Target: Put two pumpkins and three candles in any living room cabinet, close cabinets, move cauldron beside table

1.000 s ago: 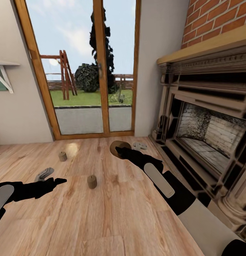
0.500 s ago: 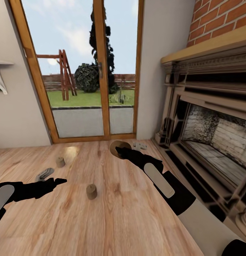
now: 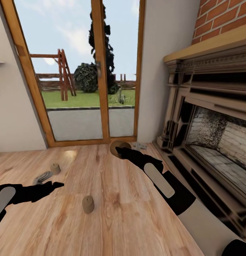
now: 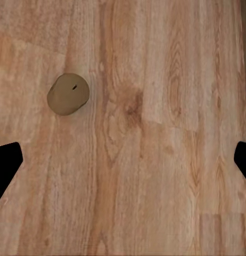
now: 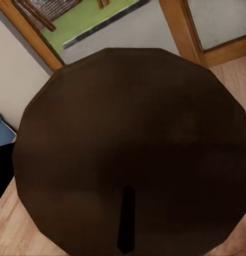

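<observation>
Two beige candles stand on the wooden floor: one in front of me, one farther off to the left. My left gripper hangs open above the floor, left of the nearer candle, which shows from above in the left wrist view, apart from the spread fingers. My right gripper is held out ahead, shut on a third candle; its dark top with the wick looms close in the right wrist view. Pumpkins, cabinet and cauldron are out of view.
A glazed wooden door to the garden stands straight ahead. A brick fireplace with its hearth step runs along the right. Small grey parts of my grippers show by the far candle and by the fireplace corner.
The camera has moved: door and fireplace shifted and the floor candles slid lower and leftward in the picture. Both arms keep their pose and the right gripper still holds its candle.
</observation>
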